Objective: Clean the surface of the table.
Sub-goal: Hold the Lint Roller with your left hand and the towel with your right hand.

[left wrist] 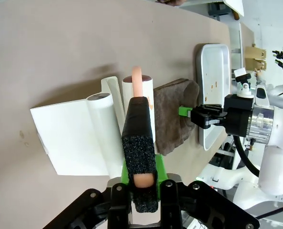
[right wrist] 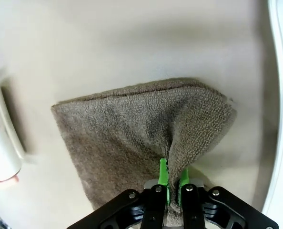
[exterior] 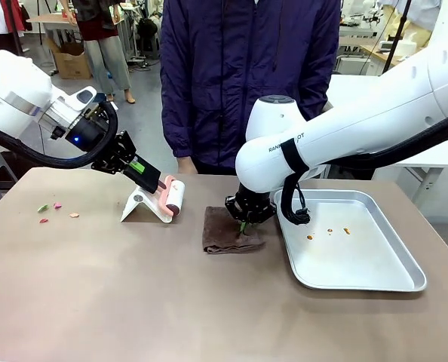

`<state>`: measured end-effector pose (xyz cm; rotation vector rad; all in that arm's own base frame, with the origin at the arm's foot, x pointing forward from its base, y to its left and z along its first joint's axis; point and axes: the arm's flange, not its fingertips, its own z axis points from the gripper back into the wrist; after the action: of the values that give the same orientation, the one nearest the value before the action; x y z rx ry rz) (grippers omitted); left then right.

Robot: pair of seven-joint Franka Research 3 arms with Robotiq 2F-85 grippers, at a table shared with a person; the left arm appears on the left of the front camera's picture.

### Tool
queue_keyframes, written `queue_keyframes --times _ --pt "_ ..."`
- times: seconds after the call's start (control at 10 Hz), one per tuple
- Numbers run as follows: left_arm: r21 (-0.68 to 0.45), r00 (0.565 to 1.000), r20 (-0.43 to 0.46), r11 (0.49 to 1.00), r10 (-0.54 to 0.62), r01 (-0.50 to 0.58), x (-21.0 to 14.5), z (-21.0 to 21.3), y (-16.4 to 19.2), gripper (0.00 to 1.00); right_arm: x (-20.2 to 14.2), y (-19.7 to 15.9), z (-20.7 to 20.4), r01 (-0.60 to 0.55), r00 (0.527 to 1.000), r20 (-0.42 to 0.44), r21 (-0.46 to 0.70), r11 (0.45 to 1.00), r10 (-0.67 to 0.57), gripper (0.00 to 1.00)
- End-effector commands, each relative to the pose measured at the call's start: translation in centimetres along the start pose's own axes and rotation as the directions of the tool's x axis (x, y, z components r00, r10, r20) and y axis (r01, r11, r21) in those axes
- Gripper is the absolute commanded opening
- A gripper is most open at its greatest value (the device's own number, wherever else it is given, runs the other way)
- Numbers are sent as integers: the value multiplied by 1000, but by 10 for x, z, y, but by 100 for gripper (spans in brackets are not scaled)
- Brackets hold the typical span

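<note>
Cleaning is seemingly only starting: the left gripper (exterior: 150,181) is clamping its jaws on the pink handle of the lint roller (exterior: 175,197), the right gripper (exterior: 244,225) is pinching the brown towel (exterior: 228,235), and 4 scraps (exterior: 54,207) are lying on the table (exterior: 133,302) beneath, well apart from both jaws.

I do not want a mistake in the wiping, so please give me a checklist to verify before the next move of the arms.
1. Left jaws shut on lint roller handle: ok.
2. Right jaws shut on brown cloth: ok.
3. Roller free of white stand: cannot tell.
4. Cloth apart from metal tray: ok.
5. Table clean: not ok, scraps lie at its left side.
</note>
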<state>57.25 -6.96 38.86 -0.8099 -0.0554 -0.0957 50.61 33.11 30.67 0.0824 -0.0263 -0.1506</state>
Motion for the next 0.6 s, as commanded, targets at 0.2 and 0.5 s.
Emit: queue_keyframes --times 0.2,0.5 --pt "-31 1000 7 999 -18 19 3 1 -4 0 3 -6 -9 -19 999 -28 32 999 20 0" --pt "-130 998 37 990 -56 61 -4 9 -10 0 3 -44 9 -33 996 -68 363 931 62 0"
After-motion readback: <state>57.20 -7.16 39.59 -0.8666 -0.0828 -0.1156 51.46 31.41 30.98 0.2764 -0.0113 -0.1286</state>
